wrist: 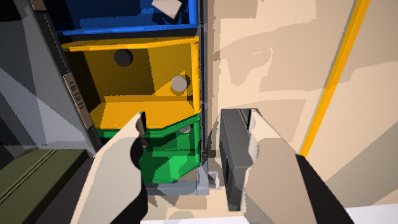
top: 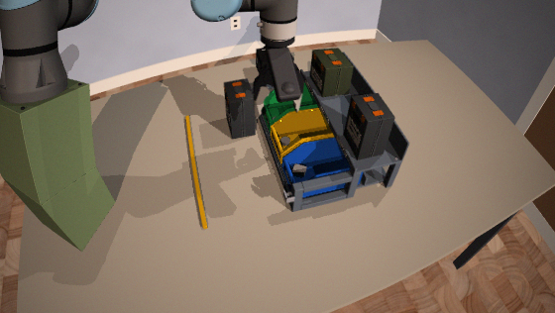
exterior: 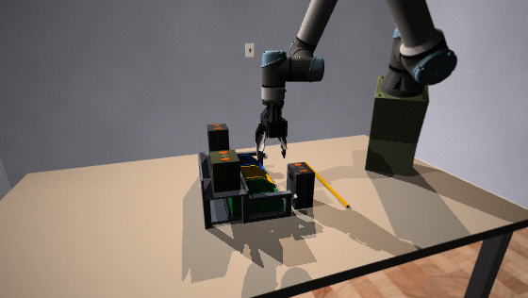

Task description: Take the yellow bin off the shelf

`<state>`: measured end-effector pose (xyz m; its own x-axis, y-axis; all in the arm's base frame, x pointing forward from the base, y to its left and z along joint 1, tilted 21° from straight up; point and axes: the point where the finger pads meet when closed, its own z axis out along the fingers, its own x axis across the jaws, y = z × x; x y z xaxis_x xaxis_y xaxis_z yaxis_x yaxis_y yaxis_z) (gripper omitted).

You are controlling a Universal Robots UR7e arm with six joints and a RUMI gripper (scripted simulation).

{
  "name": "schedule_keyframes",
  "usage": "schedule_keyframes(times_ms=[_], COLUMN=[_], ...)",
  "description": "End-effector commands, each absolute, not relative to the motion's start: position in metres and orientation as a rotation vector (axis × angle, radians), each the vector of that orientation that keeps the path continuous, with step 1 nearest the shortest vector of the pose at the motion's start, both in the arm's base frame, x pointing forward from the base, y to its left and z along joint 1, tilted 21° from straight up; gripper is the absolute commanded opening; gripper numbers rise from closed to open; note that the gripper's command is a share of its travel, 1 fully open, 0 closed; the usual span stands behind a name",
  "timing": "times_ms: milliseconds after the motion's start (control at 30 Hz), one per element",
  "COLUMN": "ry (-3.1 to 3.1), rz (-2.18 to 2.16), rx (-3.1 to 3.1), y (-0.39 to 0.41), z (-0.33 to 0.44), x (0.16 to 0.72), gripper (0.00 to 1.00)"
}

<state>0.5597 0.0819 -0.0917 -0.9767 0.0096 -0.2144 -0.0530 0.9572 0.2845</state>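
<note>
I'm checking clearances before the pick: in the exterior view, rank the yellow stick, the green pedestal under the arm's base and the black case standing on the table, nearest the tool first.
1. Black case: just below the tool.
2. Yellow stick: beyond the case.
3. Green pedestal: off toward the right edge.
</note>
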Motion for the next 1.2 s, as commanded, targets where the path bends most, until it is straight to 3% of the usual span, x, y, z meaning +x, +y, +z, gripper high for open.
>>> schedule_keyframes(times_ms=[0, 1167], ry=[2.893, 2.892], rz=[0.428, 0.427], rx=[-0.034, -0.035], y=[0.082, 0.093], z=[-0.091, -0.126], x=[0.561, 0.571], gripper=[0.58, 0.58])
